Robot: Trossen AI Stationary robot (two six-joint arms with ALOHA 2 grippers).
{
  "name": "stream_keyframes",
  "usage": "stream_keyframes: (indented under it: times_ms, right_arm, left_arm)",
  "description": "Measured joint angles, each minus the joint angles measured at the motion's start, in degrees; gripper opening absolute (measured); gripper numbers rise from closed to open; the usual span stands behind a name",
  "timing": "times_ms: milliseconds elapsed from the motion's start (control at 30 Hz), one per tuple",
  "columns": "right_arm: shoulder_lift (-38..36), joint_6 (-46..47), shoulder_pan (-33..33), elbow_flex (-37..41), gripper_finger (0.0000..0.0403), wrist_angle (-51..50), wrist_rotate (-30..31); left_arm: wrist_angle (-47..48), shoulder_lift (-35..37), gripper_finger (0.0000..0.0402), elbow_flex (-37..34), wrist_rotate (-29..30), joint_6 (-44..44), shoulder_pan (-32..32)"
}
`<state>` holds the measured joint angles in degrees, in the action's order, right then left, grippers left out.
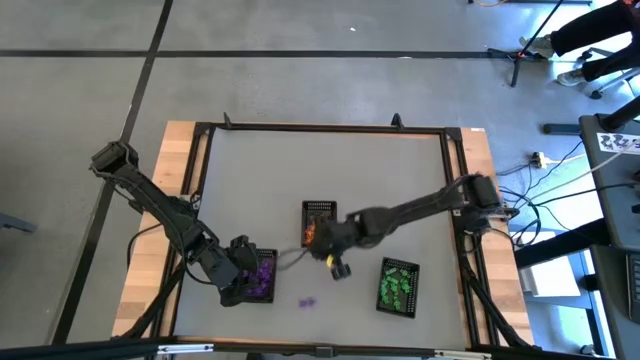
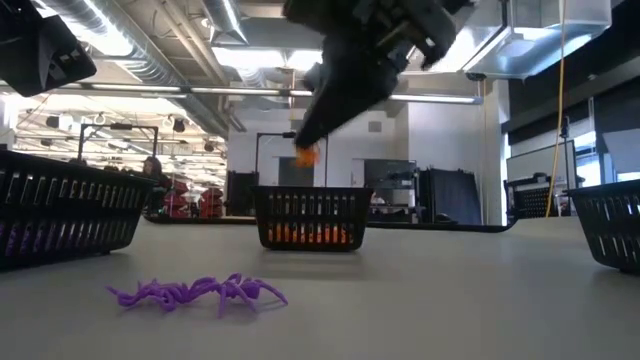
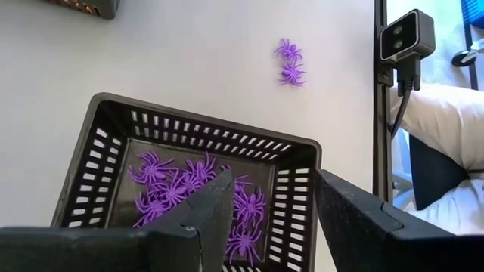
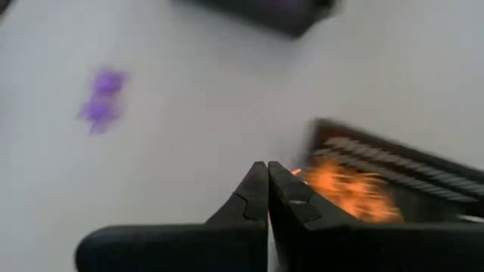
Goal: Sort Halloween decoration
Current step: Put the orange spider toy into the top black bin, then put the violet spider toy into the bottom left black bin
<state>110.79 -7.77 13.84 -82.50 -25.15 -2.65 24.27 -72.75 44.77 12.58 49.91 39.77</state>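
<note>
Spiders (image 3: 195, 189) in purple fill the left tray (image 3: 296, 171), half hidden by the open left fingers (image 3: 215, 208). Right fingers (image 4: 266, 189) are shut above the blurry orange tray (image 4: 393, 162), maybe pinching an orange bit (image 2: 305, 156).

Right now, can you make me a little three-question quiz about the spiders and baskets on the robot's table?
1. True or false: the basket under the left tool holds green spiders.
2. How many purple spiders lie loose on the table?
   A. two
   B. five
   C. none
3. Fill in: the right tool is shut beside the basket with ____ spiders.

Key
1. False. The left basket holds purple spiders, and the left tool stands open over it.
2. A. Two, side by side, outside every basket.
3. Orange. A bit of orange shows at the tool's tip in the low view.
</note>
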Motion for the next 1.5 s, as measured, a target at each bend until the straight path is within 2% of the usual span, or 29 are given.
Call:
stream_keyframes:
  times_ms: [167,300,533,800,1000,1133,1300,1400,1500]
  right_arm:
    - [-8.26,0.08,-3.97,9.49,0.0,12.76,-0.37]
    - [-10.29,1.47,-7.28,15.75,0.0,21.75,-0.4]
    - [-8.41,5.7,-10.93,17.98,0.0,19.13,0.59]
    - [-8.19,5.62,-10.88,17.79,0.0,19.2,4.42]
    - [-8.19,5.86,-10.88,17.79,0.0003,20.07,4.82]
    - [-8.19,5.9,-10.36,17.79,0.0044,20.57,4.84]
    - [-8.19,5.85,-9.24,17.68,0.0142,20.59,6.98]
    - [-8.19,6.05,-8.82,15.97,0.0193,20.21,1.54]
    - [-8.19,7.9,-7.4,13.42,0.0224,20.95,-6.54]
  left_arm:
    - [0.05,0.0,0.0174,0.0,0.0,0.01,0.0]
    - [0.11,0.0,0.0174,0.0,0.0,0.0,0.0]
    - [0.04,0.02,0.0174,0.0,0.05,0.01,0.0]
    - [0.0,0.02,0.0174,0.0,0.01,0.02,0.0]
    - [0.07,0.02,0.0174,0.02,0.0,0.0,0.0]
    - [0.06,0.02,0.0174,0.0,0.0,0.01,0.0]
    - [0.07,0.02,0.0174,0.0,0.0,0.0,0.0]
    - [0.07,0.02,0.0174,0.0,0.0,0.02,0.0]
    - [0.09,0.02,0.0174,0.01,0.0,0.01,0.0]
